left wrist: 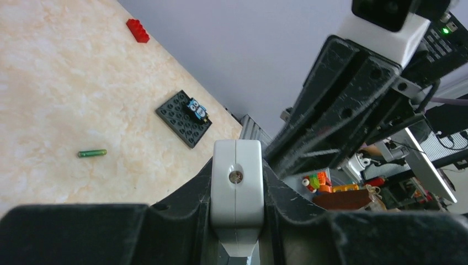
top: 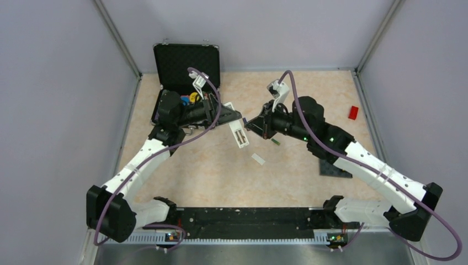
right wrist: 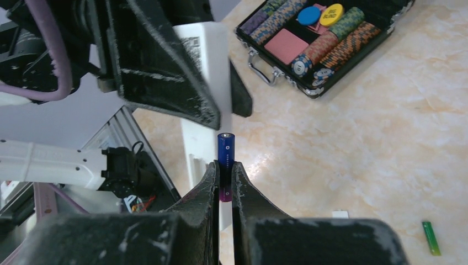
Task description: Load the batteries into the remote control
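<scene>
While the left fingers (left wrist: 198, 189) are clenched on the white remote control (top: 239, 134), holding it up off the bench (top: 209, 176) with its long body slanting down and its dark recess showing from above, the right fingers (right wrist: 211, 182) are pinched around the dark battery (right wrist: 225, 157), blue at the far end and shading to purple nearer the fingers. That battery lies nearly level between the tips, most of its length sticking out beyond them, and its far end sits just beside the remote's white edge; from where I stand I cannot tell whether the two touch. The green battery (top: 275, 142) lies flat on the bench, just beneath the right arm's wrist and apart from both sets of fingers. A short white cover plate (top: 258, 159) lies near it, a little closer to the arm bases. Off to the right a dark studded plate (top: 335, 168) rests beside the right arm, and a red block (top: 353, 112) sits near the right wall. An open black case of poker chips (right wrist: 325, 38) is at the back left.
</scene>
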Controlling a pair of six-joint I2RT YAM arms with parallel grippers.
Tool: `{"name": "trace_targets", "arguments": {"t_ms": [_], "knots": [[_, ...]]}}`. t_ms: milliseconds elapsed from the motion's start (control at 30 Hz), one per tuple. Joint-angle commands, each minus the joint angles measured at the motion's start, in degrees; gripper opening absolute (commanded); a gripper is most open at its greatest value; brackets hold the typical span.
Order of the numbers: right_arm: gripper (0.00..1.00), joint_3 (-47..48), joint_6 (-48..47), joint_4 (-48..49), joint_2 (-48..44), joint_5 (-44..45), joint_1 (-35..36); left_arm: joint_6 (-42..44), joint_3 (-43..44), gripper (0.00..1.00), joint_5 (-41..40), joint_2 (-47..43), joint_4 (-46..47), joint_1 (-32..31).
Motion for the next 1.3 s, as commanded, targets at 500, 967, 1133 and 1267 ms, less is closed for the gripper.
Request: {"name": "trace_targets", "arguments": {"t_ms": [500,967,1133,1267], "knots": [[0.02,9.0,-5.4,0.4,2.1,11.4,11.6,-15.7,-3.1,0.00,-2.1,-4.4,18.5,1.2],[0.02,7.5,-7.0,0.9,2.7,13.1,13.0,-18.2,-3.1,0.00,-7.2,-4.6,17.5,1.1],[0.01,6.8,-7.2,1.0,2.9,14.1,14.0,-18.5,-3.2,0.00,-8.0,-4.8,17.1,1.2],[0.03,6.5,-7.5,0.6,2.8,15.1,14.0,-19.1,-3.6,0.00,-8.2,-5.1,17.7,1.3]]}}
